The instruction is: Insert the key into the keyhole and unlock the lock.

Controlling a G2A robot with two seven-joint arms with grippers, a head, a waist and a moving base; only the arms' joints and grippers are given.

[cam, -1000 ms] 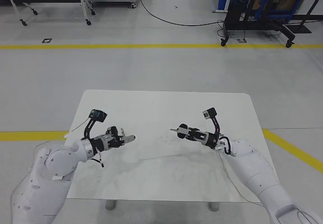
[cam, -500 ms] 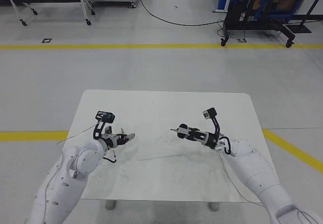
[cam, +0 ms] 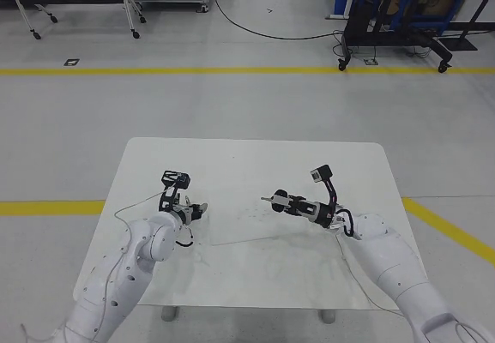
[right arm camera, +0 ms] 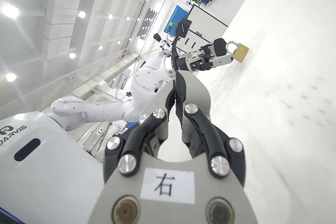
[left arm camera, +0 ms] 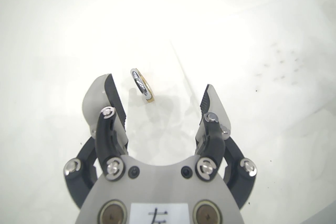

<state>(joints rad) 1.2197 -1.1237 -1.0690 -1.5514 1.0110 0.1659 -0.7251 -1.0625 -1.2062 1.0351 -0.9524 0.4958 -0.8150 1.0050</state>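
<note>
Left gripper [left arm camera: 157,83] hangs over the white table [cam: 256,163] with its jaws spread wide and nothing in them. The lock [left arm camera: 143,85] sits on the tabletop just under the gap and looks clear of both pads. Right gripper [right arm camera: 179,83] is held above the table well apart from it. Its fingers are pressed together on what I take to be the key [cam: 266,199], a small pale sliver poking out past the fingertips in the top view.

Progress, as I judge it, is early. The key seems to be in hand, but the lock is not gripped, and key and lock are far from meeting. Left to do are seizing and lifting the lock, lining up, inserting and turning.

The lock stands on its brass body with the silver shackle uppermost, towards the left gripper. Its long axis therefore runs up from the table, well off the gripper's own line. The left wrist view shows it from the shackle end as a thin slanted strip, its broad faces turned roughly towards the two fingers. No keyhole shows; I would guess it sits on the base, against the table.

The key's long axis lies about level, and its tip points across the table towards the left gripper.
</note>
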